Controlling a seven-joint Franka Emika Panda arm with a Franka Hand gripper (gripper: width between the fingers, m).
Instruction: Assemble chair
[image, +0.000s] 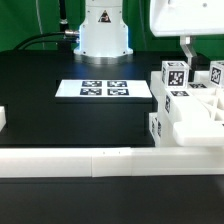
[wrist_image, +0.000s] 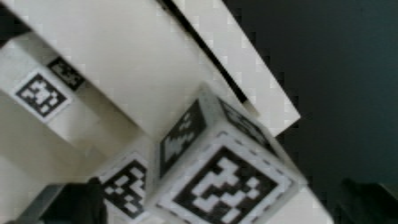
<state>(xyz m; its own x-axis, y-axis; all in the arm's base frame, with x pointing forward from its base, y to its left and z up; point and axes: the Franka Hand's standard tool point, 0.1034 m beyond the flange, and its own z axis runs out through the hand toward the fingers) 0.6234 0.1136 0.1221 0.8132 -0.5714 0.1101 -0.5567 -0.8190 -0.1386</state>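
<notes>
The white chair parts stand bunched on the exterior view's right: a flat slab (image: 196, 116), tagged square-ended legs (image: 172, 76) (image: 157, 125) and a frame piece (image: 214, 76). My gripper (image: 187, 58) hangs right above this bunch, its fingers (image: 187, 48) reaching down to the top of the upright leg. In the wrist view a tagged square leg end (wrist_image: 228, 170) fills the space between the dark fingers (wrist_image: 71, 205), which stand wide apart on either side of it. The jaws look open around the leg. A white slab (wrist_image: 169, 70) with a tag lies behind it.
The marker board (image: 105, 88) lies flat in the middle of the black table. A long low white rail (image: 100, 160) runs along the front. A small white piece (image: 3, 118) shows at the exterior view's left edge. The robot base (image: 103, 30) stands at the back.
</notes>
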